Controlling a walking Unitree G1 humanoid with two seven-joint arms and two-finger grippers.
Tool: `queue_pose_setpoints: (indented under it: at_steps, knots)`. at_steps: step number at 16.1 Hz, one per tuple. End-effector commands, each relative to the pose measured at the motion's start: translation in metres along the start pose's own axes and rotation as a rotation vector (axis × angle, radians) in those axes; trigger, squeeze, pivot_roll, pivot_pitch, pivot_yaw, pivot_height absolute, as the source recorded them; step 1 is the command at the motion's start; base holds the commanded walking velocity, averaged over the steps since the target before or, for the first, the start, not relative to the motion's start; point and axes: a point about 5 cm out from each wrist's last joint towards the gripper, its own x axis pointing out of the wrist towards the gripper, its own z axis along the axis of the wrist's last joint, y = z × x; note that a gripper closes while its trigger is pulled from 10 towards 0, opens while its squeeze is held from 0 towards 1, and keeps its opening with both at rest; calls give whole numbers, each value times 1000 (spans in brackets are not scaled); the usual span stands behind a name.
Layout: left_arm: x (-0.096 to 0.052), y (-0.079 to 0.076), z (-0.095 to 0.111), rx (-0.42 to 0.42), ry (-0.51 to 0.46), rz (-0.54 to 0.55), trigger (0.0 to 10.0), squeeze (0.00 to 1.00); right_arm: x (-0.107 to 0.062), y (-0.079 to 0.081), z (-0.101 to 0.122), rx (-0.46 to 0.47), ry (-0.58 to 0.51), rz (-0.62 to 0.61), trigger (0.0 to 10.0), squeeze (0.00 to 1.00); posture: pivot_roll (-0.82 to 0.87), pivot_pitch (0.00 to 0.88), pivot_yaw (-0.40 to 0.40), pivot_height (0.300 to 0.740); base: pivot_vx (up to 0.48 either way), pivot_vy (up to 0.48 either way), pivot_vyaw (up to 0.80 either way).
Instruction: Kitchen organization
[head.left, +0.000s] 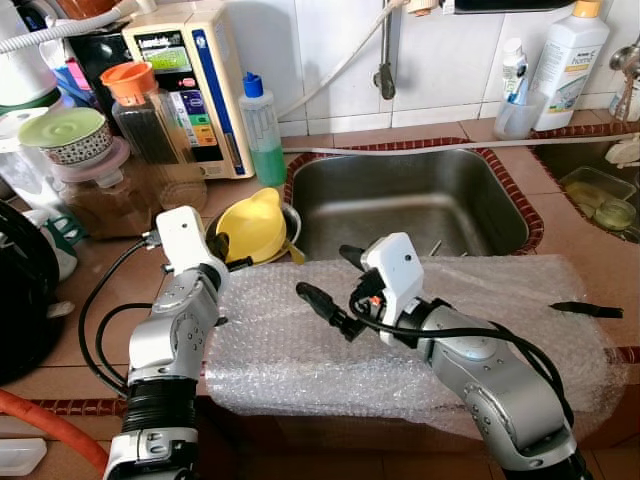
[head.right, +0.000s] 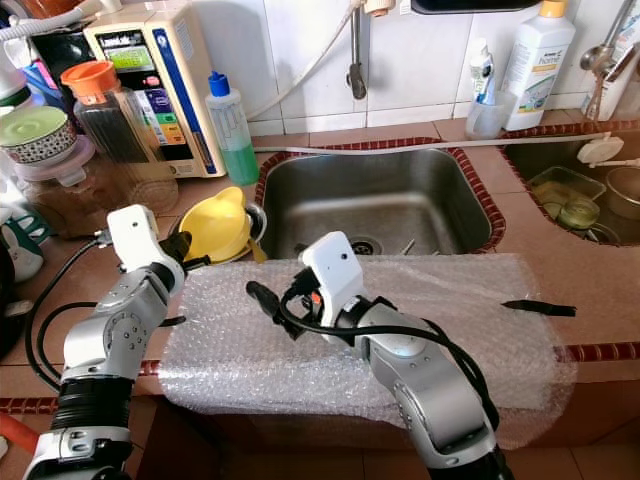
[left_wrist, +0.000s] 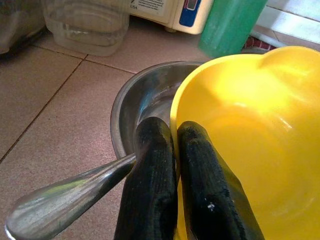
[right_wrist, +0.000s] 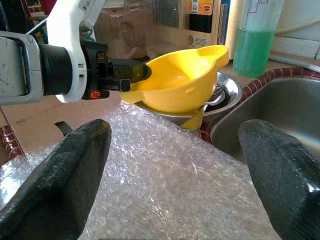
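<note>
A yellow plastic bowl (head.left: 252, 225) with a pouring lip rests tilted in a small steel bowl (left_wrist: 131, 102) on the tiled counter, left of the sink. My left gripper (head.left: 224, 251) is shut on the yellow bowl's near rim (left_wrist: 215, 100), one finger inside and one outside. A metal spoon handle (left_wrist: 60, 195) sticks out of the steel bowl beside the fingers. My right gripper (head.left: 324, 272) hovers open over a sheet of bubble wrap (head.left: 480, 300), pointing toward the yellow bowl (right_wrist: 180, 75), with nothing between its fingers.
The steel sink (head.left: 410, 200) lies behind the bubble wrap. A green soap bottle (head.left: 262, 130), a white appliance (head.left: 190, 80) and several jars (head.left: 95, 180) crowd the back left. A black object (head.left: 585, 310) lies at the wrap's right edge.
</note>
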Motion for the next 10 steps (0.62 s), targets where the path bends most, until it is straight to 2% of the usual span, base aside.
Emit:
queue_pose_setpoints:
  at_steps: [1,6,10]
  knots:
    - [-1,5,5,1,-20,22,0,0,2,0,2,-8,-7,2,10000,0,-295,49,152,740,0,0,0]
    - [-1,11,8,7,-36,64,0,0,3,-4,3,-17,-15,-23,10000,0,-292,47,152,740,0,0,0]
    - [-2,14,18,-39,-113,94,0,0,3,-10,7,-27,-47,-69,10000,0,-291,46,150,740,0,0,0]
